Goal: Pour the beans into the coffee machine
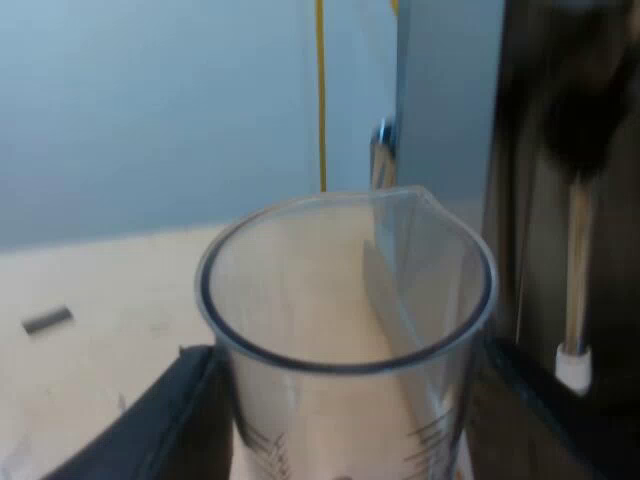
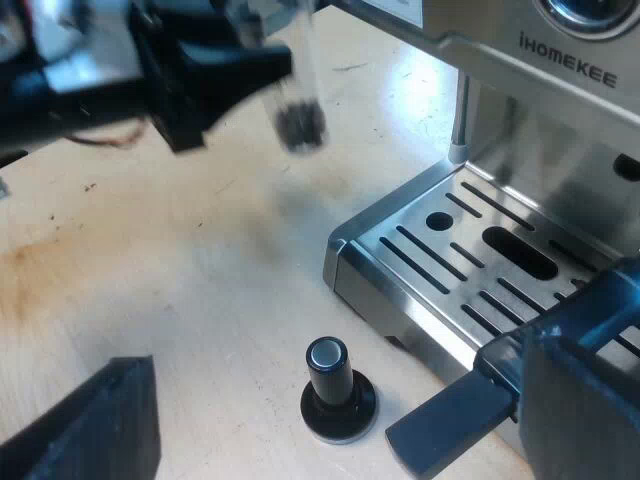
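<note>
My left gripper (image 1: 350, 425) is shut on the clear measuring glass (image 1: 345, 290), one black finger on each side of its wall, and holds it upright. Close beside the glass rises the silver espresso machine (image 1: 570, 120). In the right wrist view the left gripper (image 2: 205, 70) carries the glass (image 2: 290, 80) in the air above the wooden table, short of the machine, with dark beans (image 2: 300, 125) in its bottom. My right gripper (image 2: 270, 425) is open low over the table, nothing between its fingers.
A tamper with a black knob (image 2: 337, 390) stands on the table just before the machine's metal drip tray (image 2: 400, 235). The steam wand (image 2: 460, 110) hangs at the tray's corner. The machine's front (image 2: 565, 65) reads IHOMEKEE. A small grey piece (image 1: 47, 319) lies on the table.
</note>
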Controlling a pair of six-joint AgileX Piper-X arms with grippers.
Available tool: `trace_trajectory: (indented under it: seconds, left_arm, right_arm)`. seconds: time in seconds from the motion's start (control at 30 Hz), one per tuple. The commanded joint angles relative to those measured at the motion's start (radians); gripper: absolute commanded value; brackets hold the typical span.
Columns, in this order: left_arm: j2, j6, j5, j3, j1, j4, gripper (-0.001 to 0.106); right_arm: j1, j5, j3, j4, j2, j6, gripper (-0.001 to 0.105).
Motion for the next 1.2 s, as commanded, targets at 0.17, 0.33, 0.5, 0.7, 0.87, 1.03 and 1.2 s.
trace_trajectory:
  seconds: [0.17,0.33,0.5,0.7,0.87,1.03,1.2]
  left_arm:
    - [-0.304,0.032,-0.025,-0.003,-0.005,0.258,0.022]
    - [-0.501,0.032,-0.025,-0.003,-0.005,0.431,0.022]
    - [-0.675,0.032,-0.025,-0.028,-0.005,0.636,0.022]
    - [-0.823,0.032,-0.025,-0.097,-0.005,0.855,0.022]
    - [-0.883,0.039,-0.025,-0.202,-0.005,1.059,0.022]
    - [-0.886,0.099,-0.023,-0.286,-0.005,1.16,0.022]
    - [-0.887,0.108,-0.011,-0.344,-0.005,1.207,0.022]
  right_arm:
    - [0.002,-0.008,-0.013,-0.014,-0.002,-0.006,0.079]
    - [0.002,-0.008,-0.013,-0.016,-0.002,-0.006,0.079]
    - [0.002,-0.008,-0.013,-0.061,-0.002,0.057,0.079]
    - [0.002,-0.008,-0.013,-0.185,-0.007,0.064,0.079]
    - [0.002,0.038,-0.013,-0.276,-0.041,0.093,0.079]
    - [0.002,0.163,-0.013,-0.276,-0.105,0.096,0.079]
    - [0.002,0.258,-0.013,-0.276,-0.178,0.096,0.079]
